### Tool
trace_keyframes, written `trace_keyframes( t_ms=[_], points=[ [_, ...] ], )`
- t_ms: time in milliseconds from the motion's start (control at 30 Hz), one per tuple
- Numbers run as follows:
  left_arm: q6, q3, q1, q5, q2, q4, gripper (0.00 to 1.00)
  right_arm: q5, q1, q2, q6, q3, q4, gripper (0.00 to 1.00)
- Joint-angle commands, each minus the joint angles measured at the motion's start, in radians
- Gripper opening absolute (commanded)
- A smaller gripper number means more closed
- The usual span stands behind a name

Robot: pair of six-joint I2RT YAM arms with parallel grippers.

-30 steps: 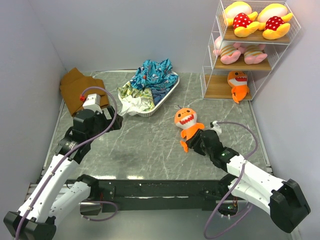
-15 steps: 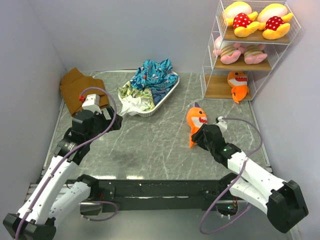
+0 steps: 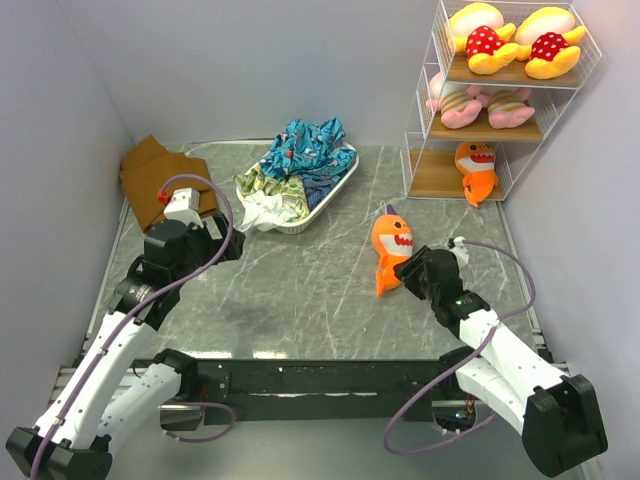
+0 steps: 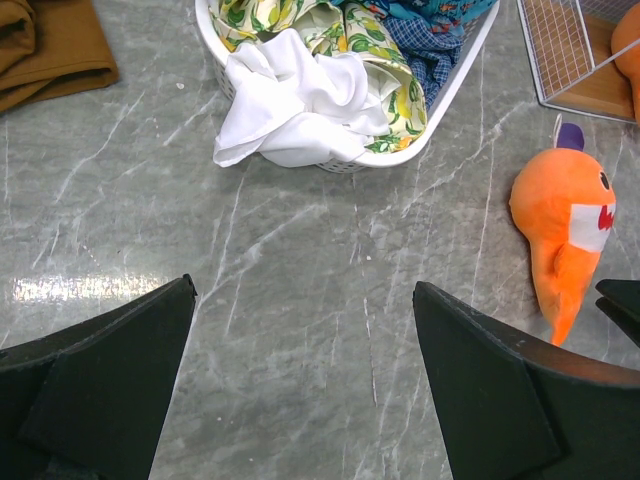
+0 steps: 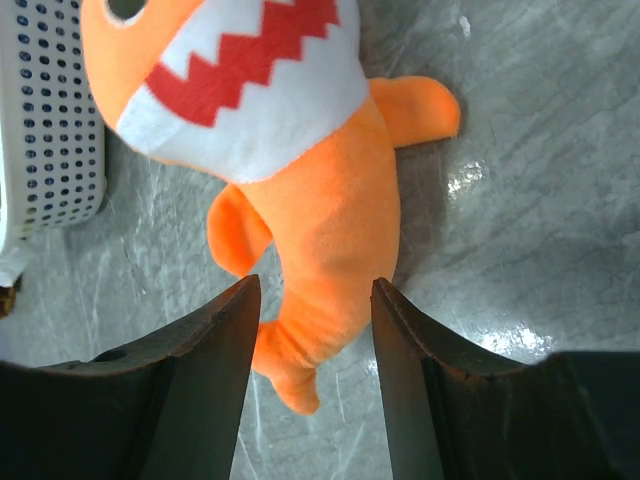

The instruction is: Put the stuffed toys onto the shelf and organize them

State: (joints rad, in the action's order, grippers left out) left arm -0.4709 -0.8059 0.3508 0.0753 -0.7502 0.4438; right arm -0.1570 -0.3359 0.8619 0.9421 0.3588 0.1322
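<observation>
Fingertips of the left gripper [image 4: 302, 300] stand wide apart above the table [image 3: 300, 290], holding nothing, with the white tray [image 4: 452, 92] of cloths just ahead. Further right, the orange shark [image 3: 392, 243] looks to be resting on the table, well short of the shelf [image 3: 430, 178]. My right gripper [image 5: 314, 290] is closing its fingers on either side of the shark's narrow lower body near the tail, not yet clamped there as far as I can judge. That worries me: the big head sits far outside the pinch, so on a lift it could droop, twist and slip free. Hanging low, it might also snag the shelf's wire frame or shove the second shark [image 3: 476, 168] off the bottom board.
</observation>
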Motion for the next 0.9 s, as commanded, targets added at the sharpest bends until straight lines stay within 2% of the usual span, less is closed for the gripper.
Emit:
trace_keyframes(
  t_ms=[0, 367, 533, 667, 700, 800, 867],
  points=[
    [0.015, 0.001, 0.002, -0.009, 0.002, -0.034, 0.96, 0.059, 0.043, 0.006, 0.056, -0.035, -0.109, 0.55],
    [0.015, 0.001, 0.002, -0.009, -0.008, -0.034, 0.96, 0.091, 0.067, 0.064, 0.147, -0.127, -0.279, 0.55],
    [0.017, 0.002, 0.002, -0.011, -0.009, -0.037, 0.96, 0.083, 0.067, 0.135, 0.146, -0.141, -0.345, 0.5],
    [0.017, 0.002, 0.002, -0.012, -0.014, -0.037, 0.96, 0.074, 0.067, 0.179, 0.141, -0.132, -0.391, 0.34],
    [0.017, 0.002, 0.002, -0.012, -0.015, -0.037, 0.97, 0.076, 0.067, 0.187, 0.136, -0.13, -0.399, 0.22],
    [0.017, 0.001, 0.002, -0.011, -0.018, -0.034, 0.96, 0.068, 0.067, 0.184, 0.101, -0.098, -0.372, 0.0],
    [0.018, 0.004, 0.002, -0.014, -0.018, -0.034, 0.97, 0.006, 0.067, 0.137, 0.077, -0.061, -0.3, 0.0]
  ],
)
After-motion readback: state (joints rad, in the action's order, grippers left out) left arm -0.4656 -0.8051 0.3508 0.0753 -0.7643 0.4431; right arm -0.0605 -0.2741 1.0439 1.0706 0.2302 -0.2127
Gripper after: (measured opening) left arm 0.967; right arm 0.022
